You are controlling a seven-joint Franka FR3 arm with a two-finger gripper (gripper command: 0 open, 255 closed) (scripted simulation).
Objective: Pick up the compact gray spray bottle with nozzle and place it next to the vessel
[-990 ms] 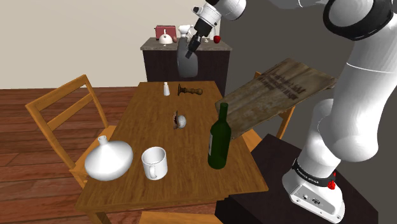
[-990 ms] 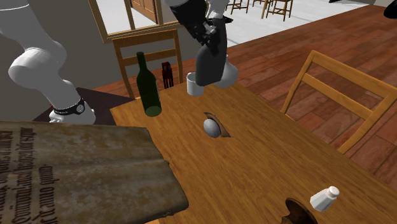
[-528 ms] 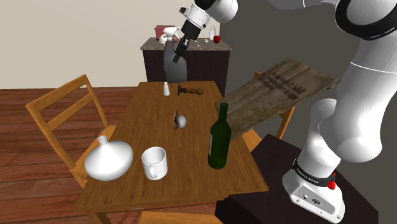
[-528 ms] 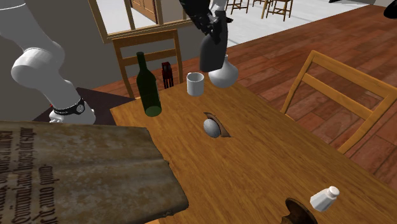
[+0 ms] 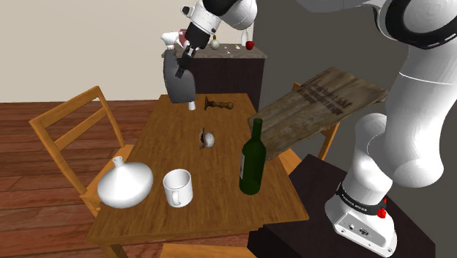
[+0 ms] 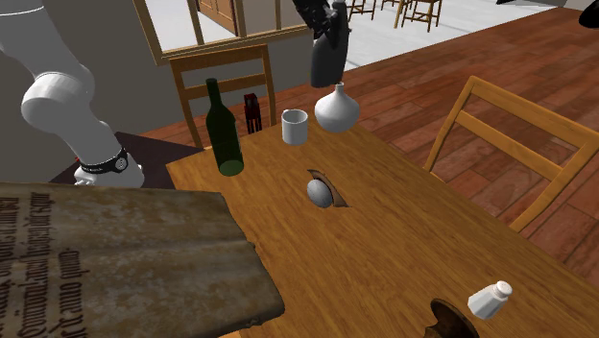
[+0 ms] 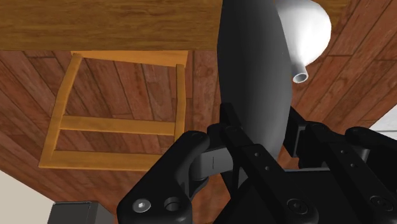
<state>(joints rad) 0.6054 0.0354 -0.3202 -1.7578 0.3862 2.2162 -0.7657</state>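
Wrist view, gray spray bottle (image 7: 253, 70) clasped in tool (image 7: 257, 135), white vessel (image 7: 306, 27) beyond

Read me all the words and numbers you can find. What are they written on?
Weathered brown wooden board: rows of dark letters, too blurred to read.
Black band low on the white arm: tiny pale lettering, too small to read.
Dark gray spray bottle, dark green glass bottle: no writing shows.

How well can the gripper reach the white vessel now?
Probably yes. The gripper, shut on the gray spray bottle, hangs in open air above the white vessel; nothing stands between them, and the mug stands aside.
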